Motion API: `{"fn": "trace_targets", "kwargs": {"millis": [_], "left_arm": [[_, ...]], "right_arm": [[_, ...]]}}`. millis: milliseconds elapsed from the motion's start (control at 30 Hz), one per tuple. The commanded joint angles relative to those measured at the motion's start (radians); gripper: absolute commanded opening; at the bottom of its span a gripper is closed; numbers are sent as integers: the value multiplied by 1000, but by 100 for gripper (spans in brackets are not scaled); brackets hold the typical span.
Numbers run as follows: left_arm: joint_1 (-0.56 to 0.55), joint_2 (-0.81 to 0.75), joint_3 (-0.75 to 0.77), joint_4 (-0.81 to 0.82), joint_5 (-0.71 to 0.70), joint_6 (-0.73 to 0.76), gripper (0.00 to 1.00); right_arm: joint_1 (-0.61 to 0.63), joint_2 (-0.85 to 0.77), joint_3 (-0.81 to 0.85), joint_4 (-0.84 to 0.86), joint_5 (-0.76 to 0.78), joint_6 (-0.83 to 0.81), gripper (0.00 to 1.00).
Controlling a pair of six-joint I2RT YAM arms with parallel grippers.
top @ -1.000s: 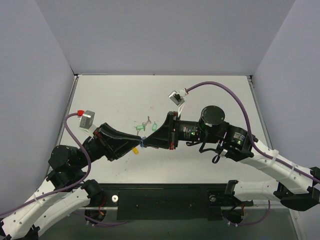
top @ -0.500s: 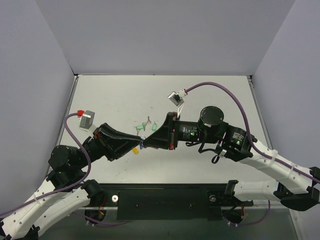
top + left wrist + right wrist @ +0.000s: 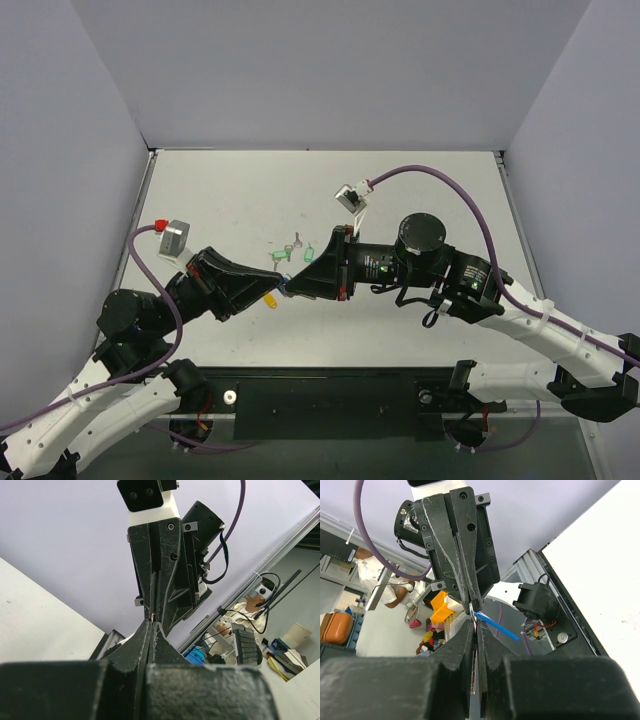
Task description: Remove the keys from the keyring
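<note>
The black left gripper (image 3: 152,624) and black right gripper (image 3: 476,624) are both pinched fully shut, tip to tip above the white table (image 3: 420,190). The keyring's light-blue oval plastic tag (image 3: 497,626) juts from their meeting point toward four o'clock in the right wrist view. The next move likely calls for drawing apart slowly along the ring's coil, without twisting. The small silver-grey metal key is held between the right gripper's fingers.

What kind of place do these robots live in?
Probably a robot lab: left arm and right arm bolted to a white table, plain wall panels around it, a yellow storage bin beyond.
</note>
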Motion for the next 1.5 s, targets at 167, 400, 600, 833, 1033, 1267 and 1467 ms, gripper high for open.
{"fn": "trace_targets", "kwargs": {"millis": [167,400,600,833,1033,1267,1467], "left_arm": [[-6,30,93,-73,76,51,0],[-6,56,128,-149,142,81,0],[-5,61,140,-229,192,111,0],[-6,67,172,-333,251,159,0],[-6,76,214,-442,271,225,0],[-6,104,232,-514,315,263,0],[-6,131,246,-564,357,268,0]], "right_arm": [[3,-17,-8,52,-5,-6,0],[3,-20,14,-19,-17,-23,0],[3,-20,29,-71,-25,-44,0],[3,-2,47,-111,-56,-52,0],[2,9,67,-134,-67,-56,0],[9,29,78,-140,-94,-52,0],[19,46,106,-174,-117,-66,0]]}}
